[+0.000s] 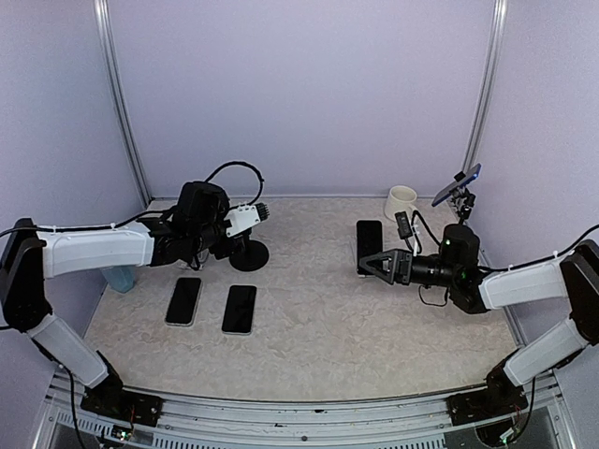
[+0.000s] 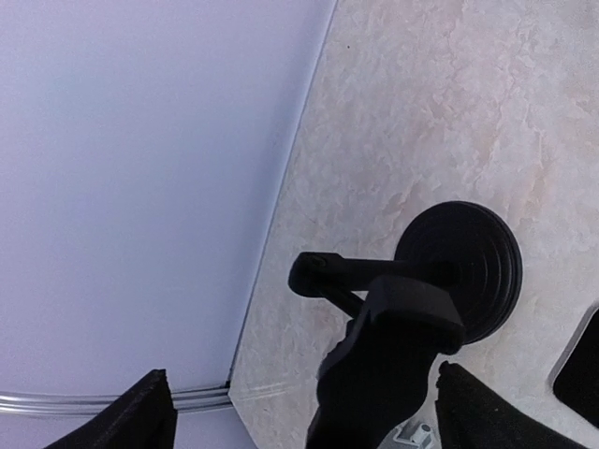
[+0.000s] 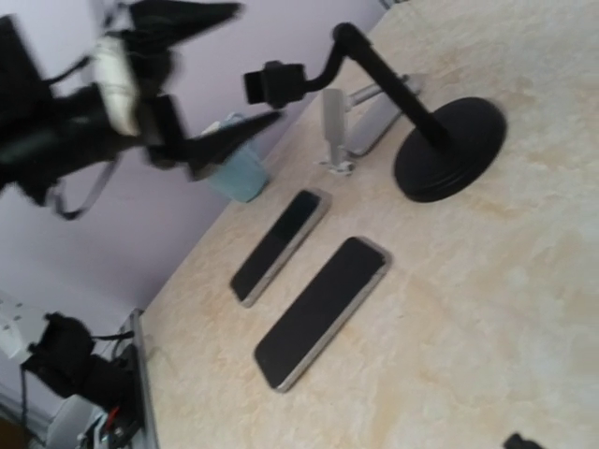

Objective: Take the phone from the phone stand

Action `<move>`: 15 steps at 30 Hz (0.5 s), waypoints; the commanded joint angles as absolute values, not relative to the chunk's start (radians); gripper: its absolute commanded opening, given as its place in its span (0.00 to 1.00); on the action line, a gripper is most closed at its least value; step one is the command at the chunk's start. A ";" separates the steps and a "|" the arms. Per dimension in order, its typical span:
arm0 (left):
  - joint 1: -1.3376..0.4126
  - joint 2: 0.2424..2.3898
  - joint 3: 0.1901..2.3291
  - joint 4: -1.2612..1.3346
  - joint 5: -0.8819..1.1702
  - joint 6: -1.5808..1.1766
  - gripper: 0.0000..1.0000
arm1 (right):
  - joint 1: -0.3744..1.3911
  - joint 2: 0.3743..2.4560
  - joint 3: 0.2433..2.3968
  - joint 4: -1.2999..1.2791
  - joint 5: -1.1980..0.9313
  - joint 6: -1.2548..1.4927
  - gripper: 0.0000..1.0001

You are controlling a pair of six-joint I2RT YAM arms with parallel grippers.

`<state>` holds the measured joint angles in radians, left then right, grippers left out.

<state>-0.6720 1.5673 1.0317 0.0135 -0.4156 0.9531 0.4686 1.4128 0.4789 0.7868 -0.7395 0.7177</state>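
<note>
Nearest lie the left phone (image 1: pixel 183 300) and the middle phone (image 1: pixel 239 309), flat on the table (image 1: pixel 309 365). The right phone (image 1: pixel 369 241) lies flat by the right gripper (image 1: pixel 365 268), its jaws wide and empty. The phone stand (image 1: pixel 249 254) carries nothing, and the jaws of the left gripper (image 2: pixel 301 369) stand wide around its head. A crooked retreat could topple it. Free room lies in the middle; the mug (image 1: pixel 401 201) crowds the far right.

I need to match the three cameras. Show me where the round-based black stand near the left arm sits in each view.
Top external: stand, left of centre, toward the back of the table.
Left wrist: stand's round base, right of centre.
Right wrist: stand, upper right.
Shared landmark: flat phones beside it, mid-frame in right wrist; left wrist shows just a dark corner at its right edge.
</note>
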 commanded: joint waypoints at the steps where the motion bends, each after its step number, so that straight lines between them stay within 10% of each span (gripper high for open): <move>1: -0.706 1.473 1.013 0.008 -0.413 0.856 0.99 | 0.461 1.366 0.526 0.674 -0.661 0.660 0.95; 15: -0.809 1.274 0.985 0.039 -0.620 0.471 0.99 | 0.462 1.314 0.652 0.315 -0.279 0.566 1.00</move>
